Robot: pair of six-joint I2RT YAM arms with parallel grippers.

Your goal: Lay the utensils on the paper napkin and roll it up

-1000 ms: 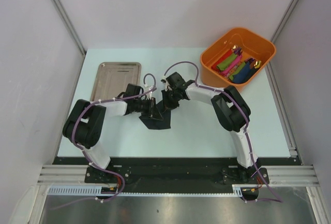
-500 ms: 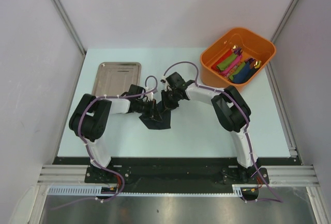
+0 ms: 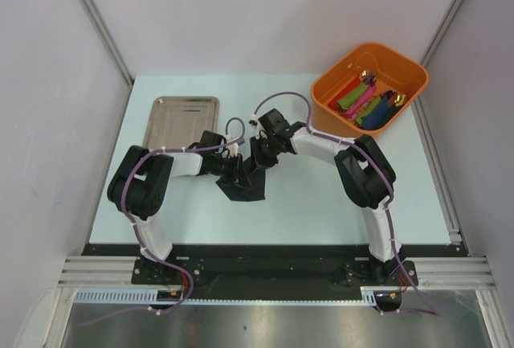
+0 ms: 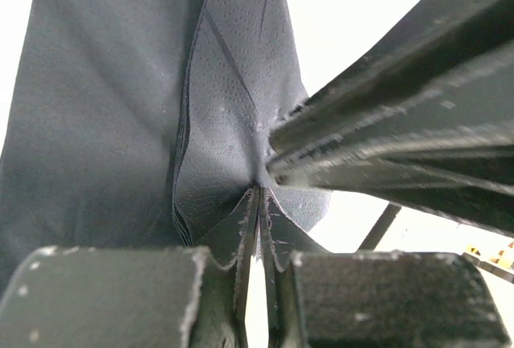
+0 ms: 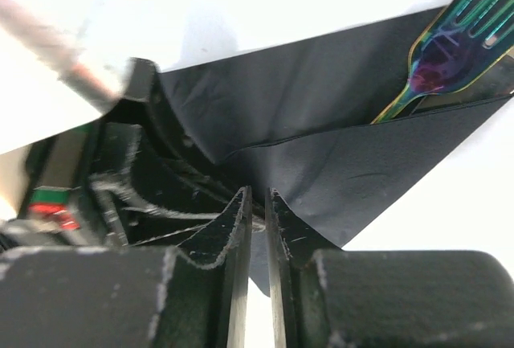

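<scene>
The black paper napkin [image 3: 246, 190] lies folded mid-table, and both grippers meet over its far edge. My left gripper [image 3: 238, 173] is shut on a raised fold of the napkin [image 4: 233, 83], the fold pinched at the tips of the left gripper [image 4: 259, 191]. The right gripper's fingers [image 4: 385, 123] cross just beyond, toward the back. My right gripper [image 3: 254, 164] stands open by a narrow slit [image 5: 257, 197], with a napkin [image 5: 353, 163] corner showing in the gap. An iridescent fork [image 5: 450, 47] of the utensils pokes out between napkin layers. From above the utensils are hidden.
A steel tray [image 3: 181, 123] lies at the back left. At the back right stands an orange bin [image 3: 323, 91] holding coloured rolled napkins [image 3: 360, 103] with gold-tipped cutlery. The table's right half is bare pale surface [image 3: 321, 203].
The left arm's elbow has swung to the right, bringing its gripper lower over the napkin. The right wrist has shifted slightly toward the back. The napkin stays in place.
</scene>
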